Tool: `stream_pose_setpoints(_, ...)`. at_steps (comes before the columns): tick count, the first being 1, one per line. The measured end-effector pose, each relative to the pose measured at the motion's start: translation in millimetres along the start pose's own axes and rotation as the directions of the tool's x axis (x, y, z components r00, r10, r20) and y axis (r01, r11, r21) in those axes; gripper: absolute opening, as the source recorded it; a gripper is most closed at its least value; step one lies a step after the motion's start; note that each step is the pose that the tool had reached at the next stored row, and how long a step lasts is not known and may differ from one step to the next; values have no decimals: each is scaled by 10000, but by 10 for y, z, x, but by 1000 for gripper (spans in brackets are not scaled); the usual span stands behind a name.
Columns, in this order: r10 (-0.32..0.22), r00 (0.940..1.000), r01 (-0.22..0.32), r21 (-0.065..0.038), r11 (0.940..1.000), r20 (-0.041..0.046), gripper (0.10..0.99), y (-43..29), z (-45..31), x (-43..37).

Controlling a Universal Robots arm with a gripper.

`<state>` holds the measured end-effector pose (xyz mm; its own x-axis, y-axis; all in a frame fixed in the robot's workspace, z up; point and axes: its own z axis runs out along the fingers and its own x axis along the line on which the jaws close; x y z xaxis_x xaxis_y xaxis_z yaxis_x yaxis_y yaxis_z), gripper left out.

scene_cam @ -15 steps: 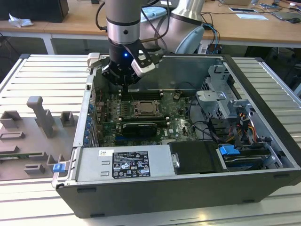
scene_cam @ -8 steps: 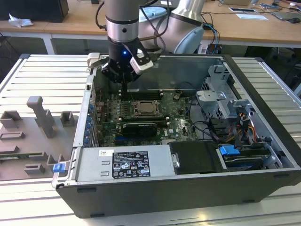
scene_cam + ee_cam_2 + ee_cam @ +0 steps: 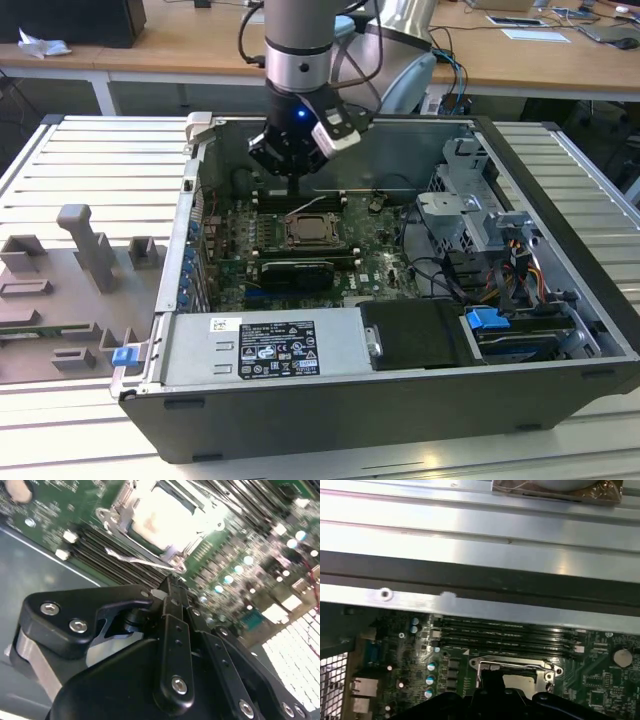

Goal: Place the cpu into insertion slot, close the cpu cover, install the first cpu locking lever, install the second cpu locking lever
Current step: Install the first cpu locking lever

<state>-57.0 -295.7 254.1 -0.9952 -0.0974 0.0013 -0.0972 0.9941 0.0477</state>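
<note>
Second wrist view: gripper [image 3: 172, 583] hovers near cpu [image 3: 160, 516]

Part of cpu [image 3: 521, 681] behind hand [image 3: 491, 682]

open pc case on a ribbed metal table, fixture plate beside it

the case [image 3: 300, 420] lies open on the table [image 3: 90, 170], with a wooden desk [image 3: 180, 40] behind. inside lies the green motherboard [image 3: 225, 255], with a long dark expansion card [image 3: 292, 272] standing on it. the labelled power supply [image 3: 265, 345] runs along the near wall. a drive cage [image 3: 465, 190], a blue clip [image 3: 483, 321] and loose cables [image 3: 520, 270] sit toward the exterior view's right. on the exterior view's left a grey fixture plate [image 3: 40, 335] carries a grey post [image 3: 85, 240], and the case has a blue tab [image 3: 125, 354]. the first wrist view shows memory slots [image 3: 500, 632], capacitors [image 3: 430, 666] and a coin cell [image 3: 623, 656].
</note>
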Motion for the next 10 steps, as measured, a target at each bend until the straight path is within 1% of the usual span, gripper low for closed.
stream_pose_setpoints(1, 19, 10000, -19, -1, 10000, 1, 106, -6, 13, -53)
stream_pose_setpoints(3, 72, 10000, -72, -3, 10000, 4, 106, -12, 28, -114)
stream_pose_setpoints(4, 131, 9999, -131, -48, 9999, 9, 106, -15, 37, -126)
stream_pose_setpoints(5, 153, 9999, -153, -118, 9998, 16, 106, -15, 40, -127)
stream_pose_setpoints(6, 179, 9998, -178, -238, 9996, 28, 106, -15, 43, -127)
stream_pose_setpoints(7, 213, 9998, -211, -429, 9989, 45, 106, -15, 46, -129)
stream_pose_setpoints(8, 228, 9997, -225, -517, 9984, 52, 106, -15, 49, -129)
stream_pose_setpoints(9, 233, 9997, -229, -577, 9981, 59, 106, -15, 57, -130)
stream_pose_setpoints(10, 234, 9997, -229, -588, 9980, 70, 106, -15, 66, -130)
